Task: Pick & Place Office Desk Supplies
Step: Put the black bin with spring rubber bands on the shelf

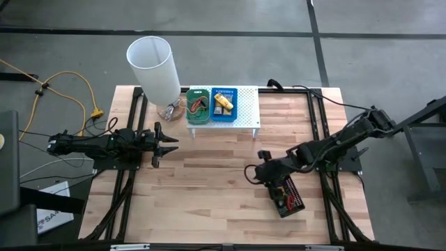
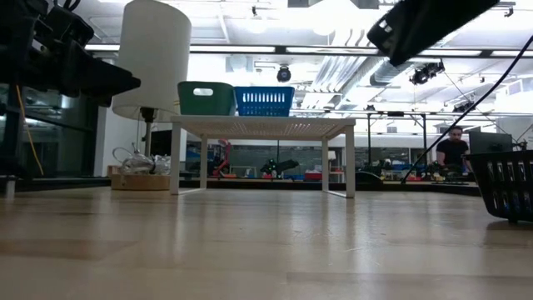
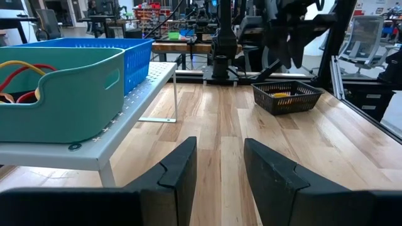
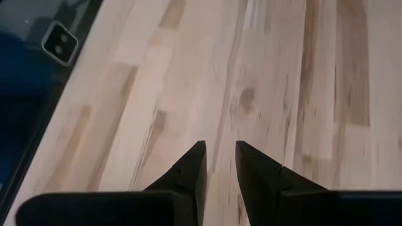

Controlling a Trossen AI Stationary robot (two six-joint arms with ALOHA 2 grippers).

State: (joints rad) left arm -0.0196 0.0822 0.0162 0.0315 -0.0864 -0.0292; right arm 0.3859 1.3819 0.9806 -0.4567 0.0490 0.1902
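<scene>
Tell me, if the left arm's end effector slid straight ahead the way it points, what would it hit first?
Most likely the black tray across the table, near the other arm. The left end effector looks along bare wood, passing beside the white shelf. Depth is hard to judge; it might skim past.

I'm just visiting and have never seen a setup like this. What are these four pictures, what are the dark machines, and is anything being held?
The dark machines are two robot arms at a wooden table. One picture looks straight down from above, one looks level across the tabletop, and two come from cameras on the arms' wrists, so each shows its own two dark fingers.

The left gripper points towards a white perforated shelf. On the shelf sit a green tray with coloured rings and a blue tray with yellow-and-white blocks. A white cylindrical lamp stands beside it.

The right gripper hangs over bare wood, next to a black tray holding small items.

Both grippers have a gap between their fingers with nothing in it, so nothing is held.
</scene>
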